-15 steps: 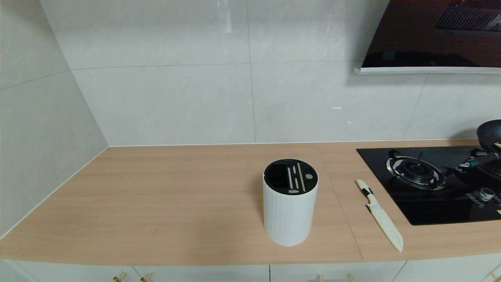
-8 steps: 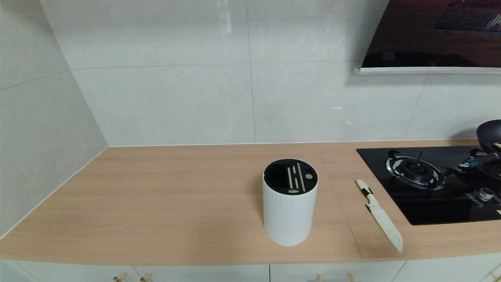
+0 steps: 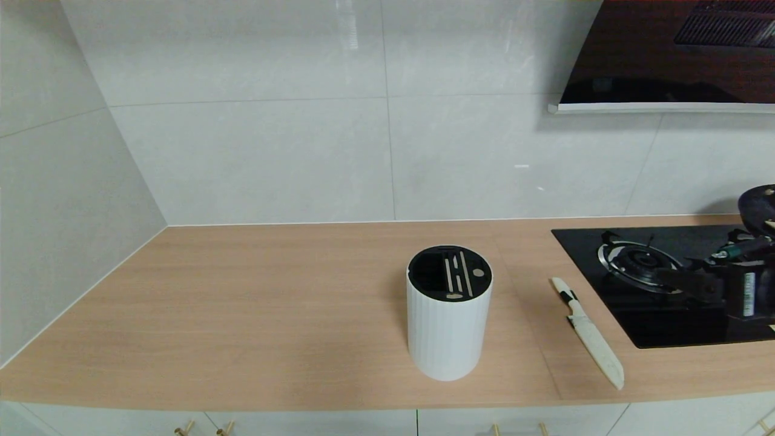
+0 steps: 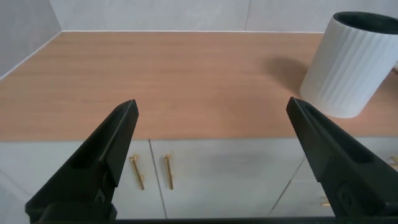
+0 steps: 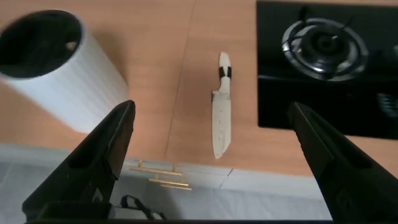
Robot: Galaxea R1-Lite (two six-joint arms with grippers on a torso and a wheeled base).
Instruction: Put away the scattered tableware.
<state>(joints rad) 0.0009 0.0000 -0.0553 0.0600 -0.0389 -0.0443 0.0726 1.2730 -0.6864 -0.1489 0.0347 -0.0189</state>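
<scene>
A white ribbed knife holder (image 3: 448,327) with a black slotted top stands upright on the wooden counter (image 3: 272,315). To its right a knife (image 3: 586,332) with a pale speckled blade and white-and-black handle lies flat beside the stove. My right gripper (image 3: 678,281) hangs open over the stove's front, right of the knife. In the right wrist view the right gripper (image 5: 211,107) is high above the knife (image 5: 221,124), with the holder (image 5: 59,74) off to one side. My left gripper (image 4: 212,104) is open at the counter's front edge, apart from the holder (image 4: 348,62).
A black gas stove (image 3: 654,330) with a burner (image 3: 636,261) takes up the counter's right end, with a dark wok (image 3: 760,209) on it. A range hood (image 3: 666,60) hangs above. Cabinet doors with gold handles (image 4: 152,174) lie below the counter. Tiled walls close the back and left.
My right arm has come into the head view from the right, over the stove. The knife and the holder have not moved.
</scene>
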